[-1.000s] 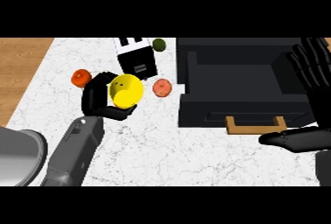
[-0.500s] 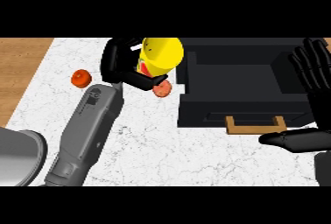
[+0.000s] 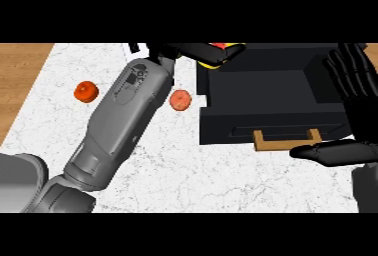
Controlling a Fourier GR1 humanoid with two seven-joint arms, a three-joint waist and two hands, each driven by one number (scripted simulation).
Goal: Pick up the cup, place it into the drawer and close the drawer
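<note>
Change: we see the left robot hand (image 3: 184,50) has carried the yellow cup (image 3: 219,55) from the bench (image 3: 184,165) to the drawer's (image 3: 266,95) far-left corner.
Grip: fingers curled around cup.
Right robot hand (image 3: 354,80): relaxed, resting beside the drawer.
Meaning: lowering in comes next.

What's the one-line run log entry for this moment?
phase: carrying | left hand: curled round yellow cup, at drawer's far left corner | drawer: open | right hand: open, resting at right edge
</note>
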